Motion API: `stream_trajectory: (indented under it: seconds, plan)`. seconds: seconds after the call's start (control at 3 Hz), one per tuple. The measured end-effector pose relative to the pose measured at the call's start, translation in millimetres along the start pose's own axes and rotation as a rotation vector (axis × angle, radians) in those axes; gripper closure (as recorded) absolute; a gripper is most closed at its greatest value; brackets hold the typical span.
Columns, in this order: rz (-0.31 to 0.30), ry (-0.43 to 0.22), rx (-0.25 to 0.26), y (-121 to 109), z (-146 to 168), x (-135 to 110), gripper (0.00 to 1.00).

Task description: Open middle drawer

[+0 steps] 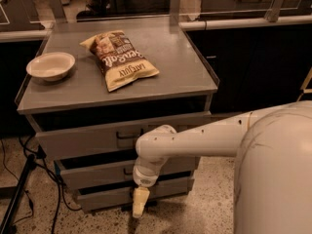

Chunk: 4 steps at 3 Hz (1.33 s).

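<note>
Cream tapered gripper (139, 207) hangs seemingly below flat grey middle drawer (92, 174).

The gripper (140, 206) hangs before the bottom drawer (102, 197), its arm (195, 143) crossing the middle drawer (92, 173); cables (48, 177) at 9 o'clock, bare floor (204, 213) at 3

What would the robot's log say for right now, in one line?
task: open middle drawer | end effector: pointing down, in front of bottom drawer | on top: bowl, chip bag
</note>
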<state>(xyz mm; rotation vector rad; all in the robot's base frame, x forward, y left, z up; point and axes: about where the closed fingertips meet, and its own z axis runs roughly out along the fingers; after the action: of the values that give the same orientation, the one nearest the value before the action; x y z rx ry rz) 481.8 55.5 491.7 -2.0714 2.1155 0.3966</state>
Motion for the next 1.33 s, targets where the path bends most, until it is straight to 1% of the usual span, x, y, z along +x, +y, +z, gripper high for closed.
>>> stream_trajectory:
  seconds: [1.0, 1.33]
  plan:
    - [-0.032, -0.003, -0.018, -14, 34, 2, 0.0]
    - [-0.053, 0.012, -0.027, -39, 61, 7, 0.0]
